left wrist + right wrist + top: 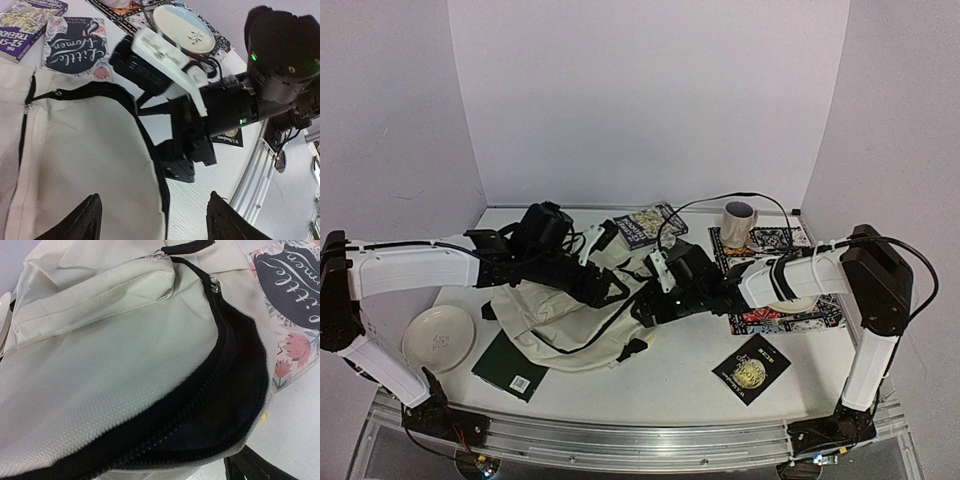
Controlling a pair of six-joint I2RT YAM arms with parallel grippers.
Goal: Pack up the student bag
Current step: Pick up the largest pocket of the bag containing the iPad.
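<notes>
The student bag is made of cream fabric, trimmed with black zipper lines and black strap ends; a black lining is seen inside it. The navy book is lettered in white and bordered with pink flowers on a pale ground. The purple book is printed with pale lettering. The green book is dark. The black book is marked with a gold emblem. The mat is patterned in red, blue, black and white. The white plate is faintly patterned at its centre; the small plate is tinted pale blue, with a dark sprig. The mug is cream.

Lab booth, blank white walls, aluminium rail
</notes>
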